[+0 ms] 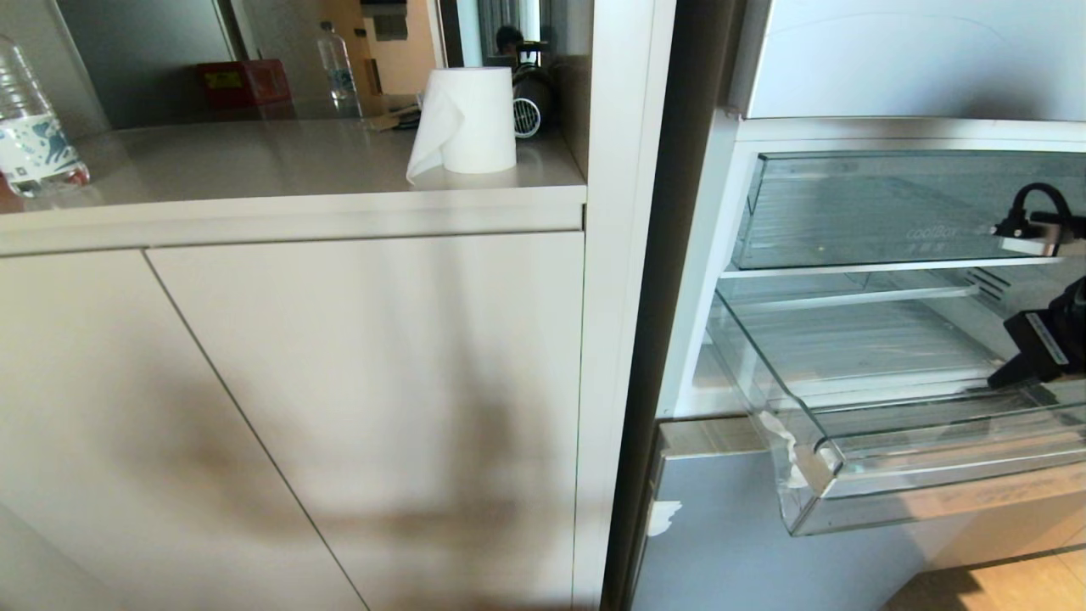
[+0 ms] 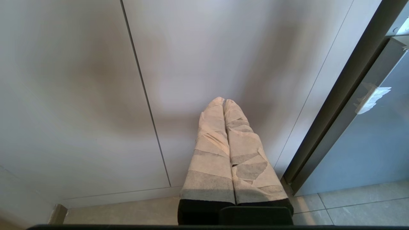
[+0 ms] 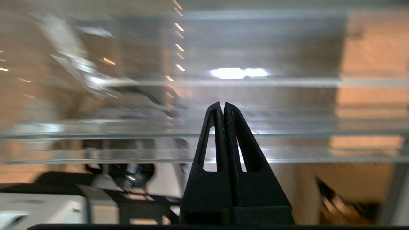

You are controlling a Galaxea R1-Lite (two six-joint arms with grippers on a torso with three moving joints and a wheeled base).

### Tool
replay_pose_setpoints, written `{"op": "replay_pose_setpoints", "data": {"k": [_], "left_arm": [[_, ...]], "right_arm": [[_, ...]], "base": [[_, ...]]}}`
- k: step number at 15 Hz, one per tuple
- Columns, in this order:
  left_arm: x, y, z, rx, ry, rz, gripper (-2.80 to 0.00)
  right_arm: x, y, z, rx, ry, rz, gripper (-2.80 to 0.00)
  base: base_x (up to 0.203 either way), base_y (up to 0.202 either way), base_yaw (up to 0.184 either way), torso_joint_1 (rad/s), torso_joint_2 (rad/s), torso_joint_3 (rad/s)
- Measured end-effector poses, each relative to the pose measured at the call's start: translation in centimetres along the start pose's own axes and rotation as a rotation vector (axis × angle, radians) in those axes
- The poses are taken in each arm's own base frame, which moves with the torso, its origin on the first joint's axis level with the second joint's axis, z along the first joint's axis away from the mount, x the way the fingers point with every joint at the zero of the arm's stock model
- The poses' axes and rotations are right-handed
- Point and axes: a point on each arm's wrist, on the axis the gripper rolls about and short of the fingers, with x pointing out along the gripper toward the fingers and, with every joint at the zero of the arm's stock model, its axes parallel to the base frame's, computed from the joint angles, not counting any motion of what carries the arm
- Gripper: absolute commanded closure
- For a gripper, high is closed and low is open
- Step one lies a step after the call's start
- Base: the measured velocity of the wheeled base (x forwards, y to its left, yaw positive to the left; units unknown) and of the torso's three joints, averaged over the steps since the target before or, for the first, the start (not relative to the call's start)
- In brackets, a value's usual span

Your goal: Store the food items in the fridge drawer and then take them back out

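The fridge drawer is the lower clear one. It is pulled out of the open fridge, and its stepped front lip faces me. No food items show in any view. My right gripper is black and comes in from the right edge, slanting down over the drawer's inside just behind the front wall. In the right wrist view that gripper is shut with nothing between its fingers. The drawer's clear ribbed plastic lies right ahead of it. My left gripper has tape-wrapped fingers. It is shut and empty, parked low in front of a cabinet door.
An upper clear drawer with a flat front sits pushed in above. The grey freezer door is below. The counter on the left holds a paper towel roll, a water bottle and a red box.
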Motion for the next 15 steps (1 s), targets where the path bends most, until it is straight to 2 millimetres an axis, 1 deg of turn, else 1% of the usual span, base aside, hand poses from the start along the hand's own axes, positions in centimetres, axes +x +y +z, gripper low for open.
{"op": "replay_pose_setpoints", "data": {"k": [1,3,5,7,10,13,15], "left_arm": [[0.0,0.0,0.0,0.000,0.000,0.000,0.00],[0.0,0.0,0.0,0.000,0.000,0.000,0.00],[0.0,0.0,0.0,0.000,0.000,0.000,0.00],[0.0,0.0,0.0,0.000,0.000,0.000,0.00],[0.0,0.0,0.0,0.000,0.000,0.000,0.00],[0.0,0.0,0.0,0.000,0.000,0.000,0.00],[0.0,0.0,0.0,0.000,0.000,0.000,0.00]], "right_arm": [[-0.6,0.1,-0.1,0.003,-0.028,0.029,0.00],[-1.8,0.4,-1.2,0.001,-0.054,0.042,0.00],[-3.6,0.8,-2.8,-0.002,-0.089,0.044,0.00],[-5.6,1.2,-4.9,-0.010,-0.146,0.054,0.00],[-8.8,2.0,-9.2,-0.025,-0.245,0.093,0.00],[-11.5,2.8,-14.8,-0.037,-0.398,0.101,0.00],[-12.5,3.2,-18.8,-0.036,-0.553,0.081,0.00]], "base": [[0.000,0.000,0.000,0.000,0.00,0.000],[0.000,0.000,0.000,0.000,0.00,0.000],[0.000,0.000,0.000,0.000,0.00,0.000],[0.000,0.000,0.000,0.000,0.00,0.000],[0.000,0.000,0.000,0.000,0.00,0.000],[0.000,0.000,0.000,0.000,0.00,0.000],[0.000,0.000,0.000,0.000,0.00,0.000]]}}
